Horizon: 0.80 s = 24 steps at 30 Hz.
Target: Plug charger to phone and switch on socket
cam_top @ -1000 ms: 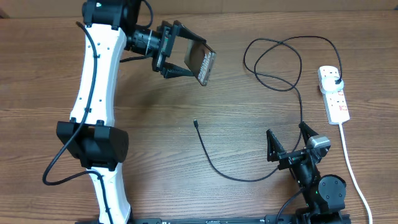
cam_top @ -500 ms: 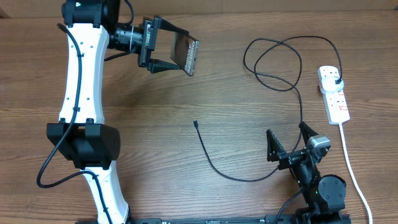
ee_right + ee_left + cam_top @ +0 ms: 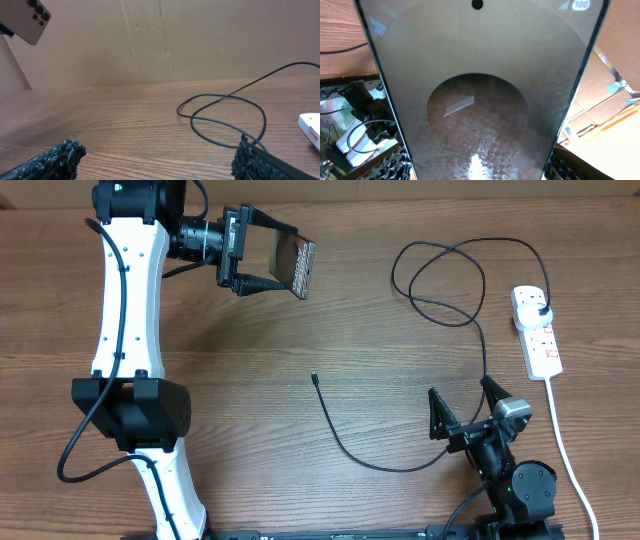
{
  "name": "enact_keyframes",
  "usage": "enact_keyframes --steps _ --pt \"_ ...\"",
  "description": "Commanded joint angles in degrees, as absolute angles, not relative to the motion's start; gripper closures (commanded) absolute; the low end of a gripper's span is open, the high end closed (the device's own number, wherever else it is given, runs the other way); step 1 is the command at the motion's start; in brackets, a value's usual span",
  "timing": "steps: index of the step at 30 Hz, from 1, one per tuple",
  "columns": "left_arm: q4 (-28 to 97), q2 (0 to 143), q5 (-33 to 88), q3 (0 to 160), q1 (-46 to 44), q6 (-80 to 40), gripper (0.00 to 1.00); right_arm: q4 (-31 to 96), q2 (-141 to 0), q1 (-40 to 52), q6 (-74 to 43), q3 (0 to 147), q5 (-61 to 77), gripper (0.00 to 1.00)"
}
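Overhead view says we're maybe a third of the way in. The left fingers [image 3: 272, 225] are pinching the phone [image 3: 298, 264] by its side edges. They're holding it up off the desk [image 3: 250, 380] toward the back left, with the screen facing the wrist camera.

The charger [image 3: 345, 445] lies loose on the wood. Its connector tip [image 3: 314, 377] sits mid-desk, well apart from the phone, so nothing's plugged into the phone yet. Its black plug [image 3: 541, 311] looks seated in the socket [image 3: 540, 350] over on the right, so that end seems sorted.

The right fingers [image 3: 437, 410] are spread wide and empty, near the front edge beside the cable. Left to do, I'd say: mate the tip with the phone, then flip the switch. I can't tell from here whether it's on.
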<state>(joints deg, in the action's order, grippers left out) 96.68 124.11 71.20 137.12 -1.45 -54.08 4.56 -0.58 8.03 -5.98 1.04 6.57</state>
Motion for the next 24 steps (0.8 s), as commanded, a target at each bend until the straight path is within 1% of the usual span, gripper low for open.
enact_keyframes --steps 1,24 --pt "96.8 122.0 75.0 137.3 -1.4 -54.9 0.81 4.3 -0.2 8.2 -6.2 0.4 5.8 0.0" --pt "96.8 122.0 74.8 137.3 -1.4 -55.8 0.81 4.3 -0.2 8.2 -6.2 0.4 5.8 0.0"
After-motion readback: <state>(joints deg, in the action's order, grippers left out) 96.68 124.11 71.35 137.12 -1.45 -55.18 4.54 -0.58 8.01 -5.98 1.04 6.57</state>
